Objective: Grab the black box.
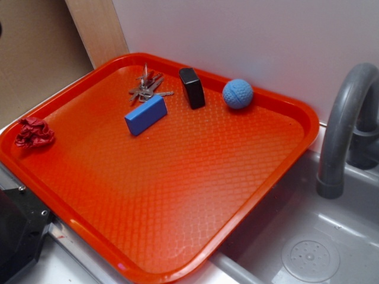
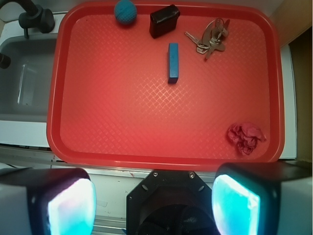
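Observation:
The black box (image 1: 192,87) stands on the far part of the orange tray (image 1: 177,195), between a blue block (image 1: 145,115) and a blue ball (image 1: 238,93). In the wrist view the black box (image 2: 164,20) lies near the tray's far rim. My gripper (image 2: 154,203) is open and empty, its two fingers wide apart, high above the near part of the tray, far from the box. In the exterior view the gripper is out of view.
A bunch of keys (image 1: 147,86) lies behind the blue block. A crumpled red thing (image 1: 34,132) sits at the tray's left corner. A grey sink (image 1: 308,248) with a grey faucet (image 1: 343,124) is to the right. The robot base (image 1: 18,231) is at lower left.

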Available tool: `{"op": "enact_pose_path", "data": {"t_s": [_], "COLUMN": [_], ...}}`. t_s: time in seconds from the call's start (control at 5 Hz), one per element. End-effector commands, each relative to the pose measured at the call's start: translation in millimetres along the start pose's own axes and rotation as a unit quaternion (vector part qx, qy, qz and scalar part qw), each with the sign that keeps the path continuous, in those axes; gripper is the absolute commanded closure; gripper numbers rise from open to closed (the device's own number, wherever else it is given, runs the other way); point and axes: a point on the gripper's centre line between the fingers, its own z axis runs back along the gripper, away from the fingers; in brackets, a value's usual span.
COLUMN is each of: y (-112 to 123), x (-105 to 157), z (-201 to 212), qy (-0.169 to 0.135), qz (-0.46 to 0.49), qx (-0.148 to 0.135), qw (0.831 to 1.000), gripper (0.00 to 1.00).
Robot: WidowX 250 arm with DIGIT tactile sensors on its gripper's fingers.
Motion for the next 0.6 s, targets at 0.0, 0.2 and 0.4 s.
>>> {"op": "enact_pose_path", "data": {"t_s": [0.0,0.2,0.4], "y": [-8,4,24], "x": [93,144,183], "z": [-77,-94,-110], "qy": [-0.056,-0.086,-0.109], "qz": [0.191,0.283,0.331], "qx": [0.048,0.029,-0.018], "qw": [0.979,0.955,0.937], "gripper": [0.0,0.0,0.0]}}
